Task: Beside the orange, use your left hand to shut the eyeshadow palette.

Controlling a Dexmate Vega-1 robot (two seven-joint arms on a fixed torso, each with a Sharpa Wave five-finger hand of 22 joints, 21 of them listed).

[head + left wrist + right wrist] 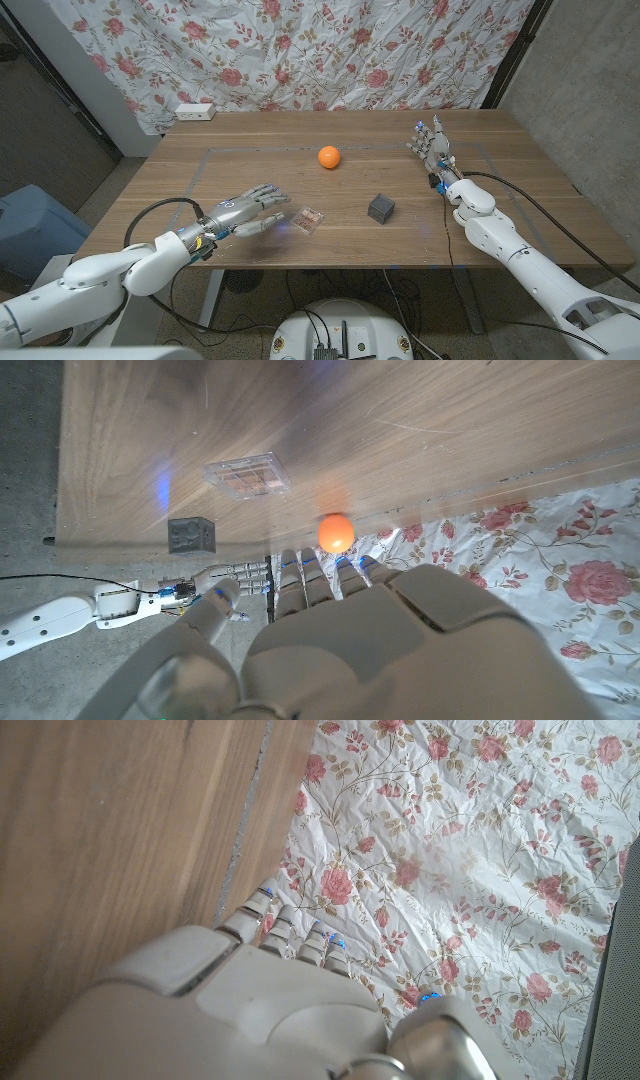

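Note:
The eyeshadow palette is a small clear case with pinkish pans. It lies low on the table near the front edge, well in front of the orange. My left hand hovers just to the palette's left, its fingers apart and stretched toward it, holding nothing and with a small gap to the case. At the table's far right my right hand stands with its fingers straight and apart, empty.
A dark grey cube sits right of the palette. A white power strip lies at the back left corner. A floral cloth hangs behind the wooden table.

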